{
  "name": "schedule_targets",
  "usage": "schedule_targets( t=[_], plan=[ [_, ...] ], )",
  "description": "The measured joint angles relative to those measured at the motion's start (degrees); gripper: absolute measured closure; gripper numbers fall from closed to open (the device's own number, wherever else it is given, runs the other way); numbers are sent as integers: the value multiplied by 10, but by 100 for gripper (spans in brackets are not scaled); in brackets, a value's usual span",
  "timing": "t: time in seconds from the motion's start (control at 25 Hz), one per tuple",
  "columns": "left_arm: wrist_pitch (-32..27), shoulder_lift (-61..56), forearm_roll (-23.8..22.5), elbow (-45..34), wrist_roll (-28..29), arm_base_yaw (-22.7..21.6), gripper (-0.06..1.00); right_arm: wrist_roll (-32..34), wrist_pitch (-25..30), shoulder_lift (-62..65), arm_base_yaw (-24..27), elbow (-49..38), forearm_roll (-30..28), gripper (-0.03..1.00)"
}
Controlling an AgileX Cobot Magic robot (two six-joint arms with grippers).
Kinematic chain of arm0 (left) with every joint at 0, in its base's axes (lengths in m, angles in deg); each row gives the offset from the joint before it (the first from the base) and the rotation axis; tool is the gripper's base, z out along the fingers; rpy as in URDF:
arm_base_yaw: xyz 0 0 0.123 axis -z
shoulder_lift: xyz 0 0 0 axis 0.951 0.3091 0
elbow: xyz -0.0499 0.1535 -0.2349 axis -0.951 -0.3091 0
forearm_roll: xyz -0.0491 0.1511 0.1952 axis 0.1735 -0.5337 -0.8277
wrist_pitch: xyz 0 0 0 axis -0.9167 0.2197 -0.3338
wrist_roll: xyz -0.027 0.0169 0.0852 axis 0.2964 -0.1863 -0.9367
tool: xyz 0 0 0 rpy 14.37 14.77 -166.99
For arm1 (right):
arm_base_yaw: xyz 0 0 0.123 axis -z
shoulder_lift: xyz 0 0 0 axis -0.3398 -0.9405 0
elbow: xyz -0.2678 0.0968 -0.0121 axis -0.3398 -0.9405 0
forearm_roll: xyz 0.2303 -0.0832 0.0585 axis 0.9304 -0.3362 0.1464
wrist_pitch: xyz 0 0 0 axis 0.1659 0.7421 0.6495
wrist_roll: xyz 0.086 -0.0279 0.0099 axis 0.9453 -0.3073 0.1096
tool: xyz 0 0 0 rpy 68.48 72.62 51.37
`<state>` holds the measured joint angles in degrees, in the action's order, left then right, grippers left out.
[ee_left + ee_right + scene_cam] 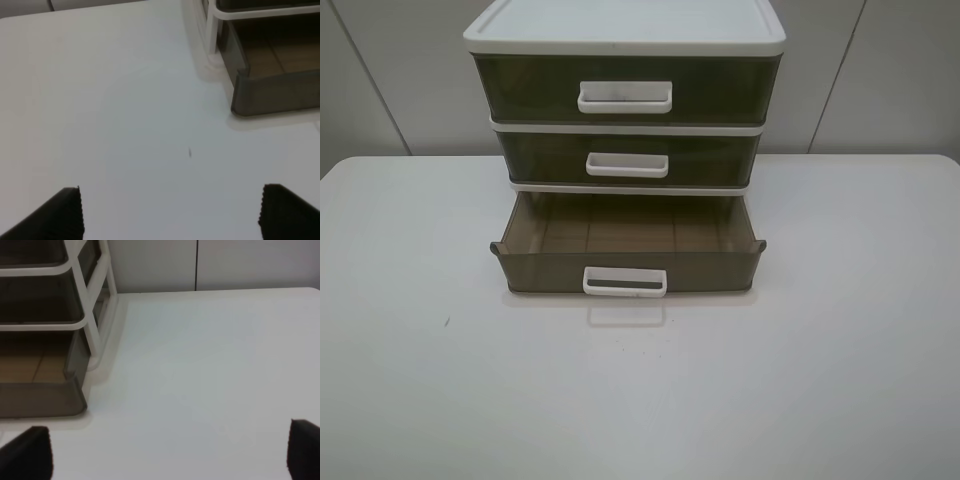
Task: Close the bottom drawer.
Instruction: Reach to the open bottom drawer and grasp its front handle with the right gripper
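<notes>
Hovering left end effector [170,200], spread wide

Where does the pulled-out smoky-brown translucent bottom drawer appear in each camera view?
Exterior high: smoky olive-brown translucent plastic bottom drawer, centre, pulled out toward the camera.
Left wrist: only its front corner nearer the left arm, beside a frame post.
Right wrist: only the opposite front corner, beside the other post.
Shared landmark: the unit's white plastic frame.

Free surface [790,390] around the pulled-out bottom drawer [628,245].
The lower half of the exterior frame and both side margins beside the drawer unit [625,128] are open for passage; the bottom drawer, jutting forward at centre, alone stands in the way.
</notes>
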<state>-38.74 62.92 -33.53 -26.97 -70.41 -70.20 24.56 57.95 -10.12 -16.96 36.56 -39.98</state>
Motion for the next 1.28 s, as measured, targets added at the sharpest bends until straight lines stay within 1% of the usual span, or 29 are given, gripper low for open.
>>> schedule_targets(
  t=[1.28],
  plan=[
    [0, 0, 0, 0, 0, 0, 23, 0, 0, 0, 0, 0, 0, 15]
  ],
)
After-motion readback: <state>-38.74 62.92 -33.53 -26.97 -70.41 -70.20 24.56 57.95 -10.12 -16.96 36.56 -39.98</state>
